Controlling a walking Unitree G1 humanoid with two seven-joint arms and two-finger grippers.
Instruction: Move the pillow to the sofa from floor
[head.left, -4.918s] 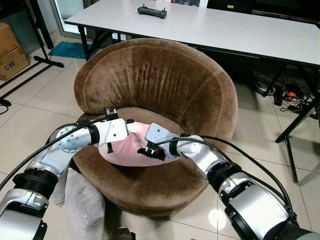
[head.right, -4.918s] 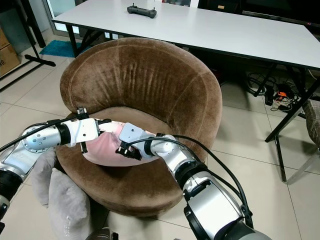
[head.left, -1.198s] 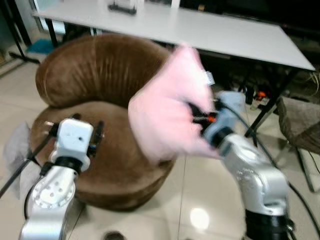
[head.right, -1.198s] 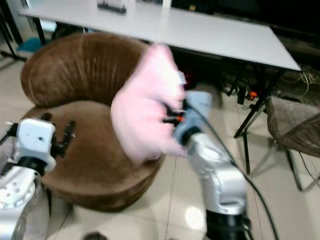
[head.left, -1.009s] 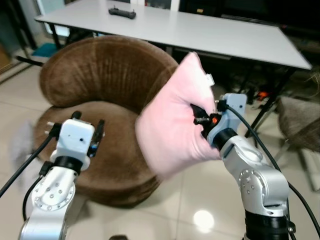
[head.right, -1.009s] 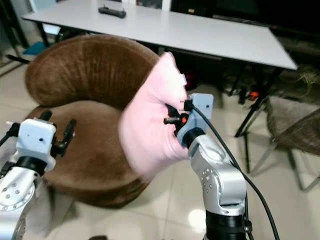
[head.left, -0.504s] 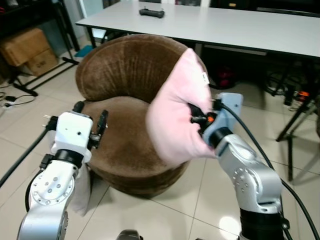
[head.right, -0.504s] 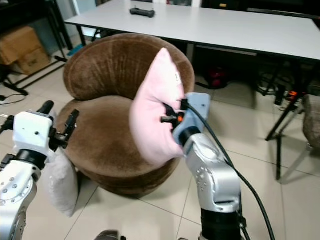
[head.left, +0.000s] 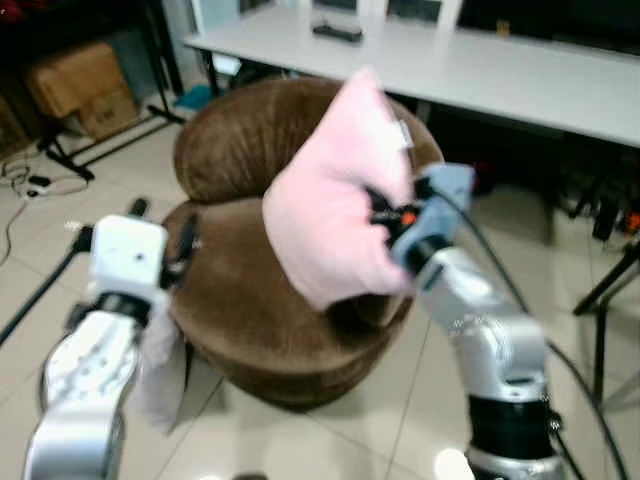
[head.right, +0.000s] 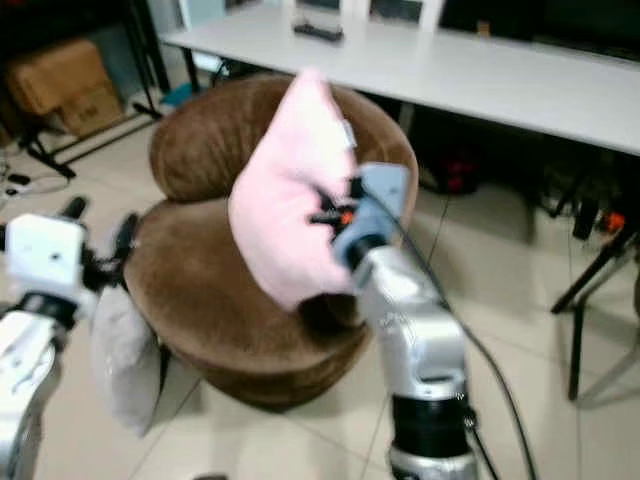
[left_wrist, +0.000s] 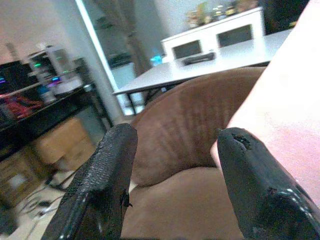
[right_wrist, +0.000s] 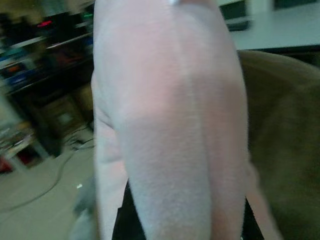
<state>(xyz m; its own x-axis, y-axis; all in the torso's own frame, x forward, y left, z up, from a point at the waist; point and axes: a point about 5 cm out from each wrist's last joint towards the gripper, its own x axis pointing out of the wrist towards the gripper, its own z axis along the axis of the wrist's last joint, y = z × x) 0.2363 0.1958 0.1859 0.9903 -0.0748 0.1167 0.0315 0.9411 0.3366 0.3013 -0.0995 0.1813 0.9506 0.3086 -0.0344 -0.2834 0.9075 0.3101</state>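
The right gripper (head.left: 385, 215) is clamped on the pink pillow (head.left: 335, 200), its fingers buried in the fabric at the pillow's mid-right edge. The pillow hangs in the air, clear of the floor and not touching the cushion, directly over the right half of the round brown sofa (head.left: 240, 290). Its long axis runs steeply upright with a slight tilt: the top corner leans toward the backrest, the lower corner points down at the seat. The controlling relation is vertical: the seat lies straight below the pillow's lower corner, so lowering and release appear sufficient, with little sideways travel needed. The left gripper (left_wrist: 172, 150) holds nothing; in the left wrist view its fingers (left_wrist: 102, 185) stand spread apart, aimed across the seat toward the backrest, with the pillow's edge just beside one finger. It sits near the sofa's left rim and is well placed to steady the pillow. A grey cushion (head.right: 120, 350) leans against the sofa's left side on the tiled floor (head.left: 300, 440).
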